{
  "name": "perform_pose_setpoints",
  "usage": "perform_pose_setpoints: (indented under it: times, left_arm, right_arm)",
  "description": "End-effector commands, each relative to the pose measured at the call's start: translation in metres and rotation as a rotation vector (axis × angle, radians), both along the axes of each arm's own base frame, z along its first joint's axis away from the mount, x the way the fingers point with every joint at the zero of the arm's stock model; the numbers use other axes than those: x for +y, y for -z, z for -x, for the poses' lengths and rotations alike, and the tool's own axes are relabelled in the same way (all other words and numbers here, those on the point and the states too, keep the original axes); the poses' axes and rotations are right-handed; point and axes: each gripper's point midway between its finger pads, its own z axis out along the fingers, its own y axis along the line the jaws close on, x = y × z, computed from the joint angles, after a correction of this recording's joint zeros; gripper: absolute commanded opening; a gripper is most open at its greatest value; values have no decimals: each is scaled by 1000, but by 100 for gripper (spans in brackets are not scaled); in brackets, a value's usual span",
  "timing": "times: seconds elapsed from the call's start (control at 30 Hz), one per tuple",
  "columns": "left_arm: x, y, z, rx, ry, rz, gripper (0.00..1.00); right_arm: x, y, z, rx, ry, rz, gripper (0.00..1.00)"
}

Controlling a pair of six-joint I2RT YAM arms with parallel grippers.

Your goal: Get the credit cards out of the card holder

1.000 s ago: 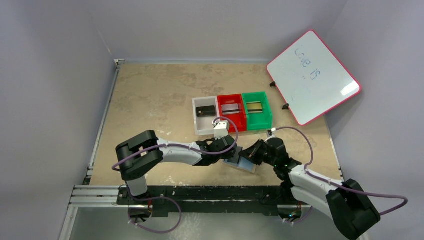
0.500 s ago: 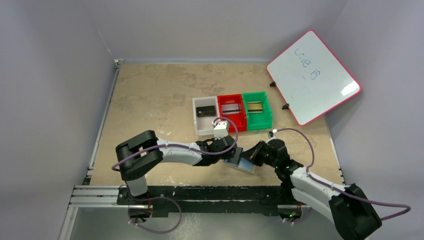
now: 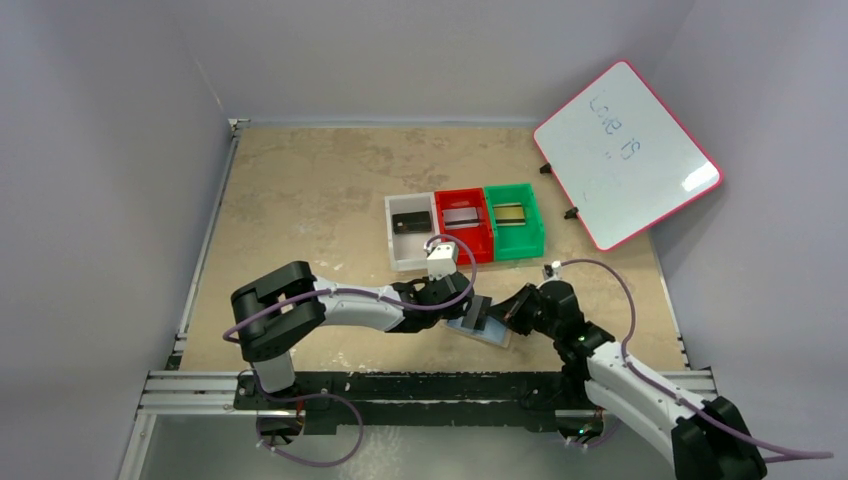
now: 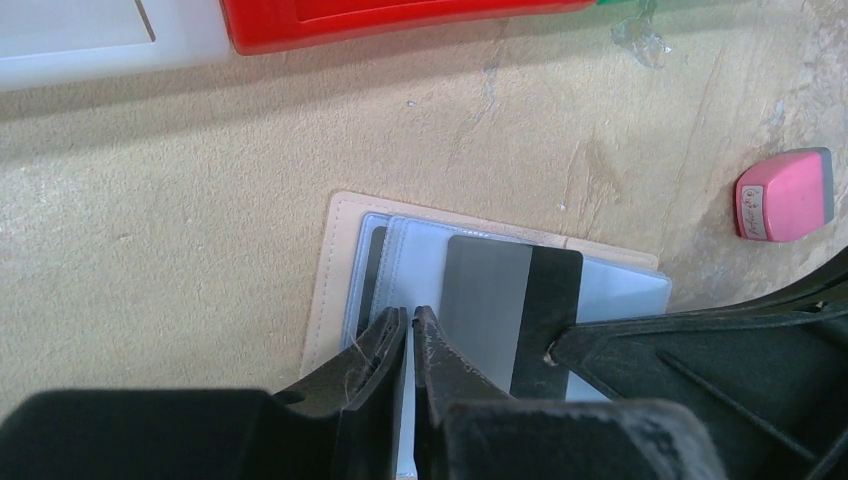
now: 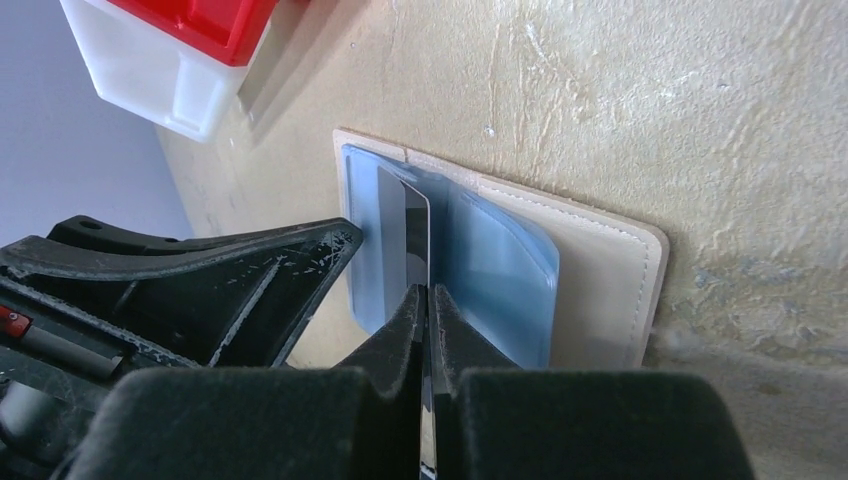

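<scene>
The card holder (image 3: 492, 336) lies open near the table's front edge, with a tan outside (image 5: 600, 270) and grey-blue lining. My left gripper (image 4: 411, 318) is shut on a thin flap of its lining; in the top view the left gripper (image 3: 467, 309) sits at the holder's left side. My right gripper (image 5: 429, 292) is shut on the edge of a grey credit card with a black stripe (image 4: 500, 290), which stands partly out of a pocket. Three more cards lie in the bins: black (image 3: 411, 221), silvery (image 3: 461, 215), gold (image 3: 509, 212).
White bin (image 3: 396, 247), red bin (image 3: 485, 240) and green bin (image 3: 535, 235) stand in a row just beyond the holder. A small pink-red block (image 4: 785, 195) lies to the holder's right. A pink-framed whiteboard (image 3: 628, 152) leans at the back right.
My right arm has drawn back slightly to the right, still gripping the grey card, and the card stands a little further out. My left arm has stayed put.
</scene>
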Motion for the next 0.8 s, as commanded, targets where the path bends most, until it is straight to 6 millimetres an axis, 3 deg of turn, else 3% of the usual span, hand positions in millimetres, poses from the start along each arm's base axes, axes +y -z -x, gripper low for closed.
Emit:
perform_pose_setpoints:
  times: [0.0, 0.37, 0.47, 0.6, 0.77]
  left_arm:
    - [43, 37, 20, 74, 9, -194, 8]
    - [37, 41, 23, 87, 36, -180, 6]
    - [38, 41, 23, 87, 32, -183, 6]
    - [40, 41, 23, 85, 24, -189, 5]
    - [43, 38, 21, 75, 9, -196, 5]
  right_arm:
    - [-10, -7, -8, -21, 44, 54, 0]
    - [17, -16, -8, -49, -15, -134, 19]
    - [18, -17, -11, -48, -18, -125, 15]
    - [15, -15, -12, -48, -11, -101, 1]
    - [-1, -9, -9, -25, 40, -27, 0]
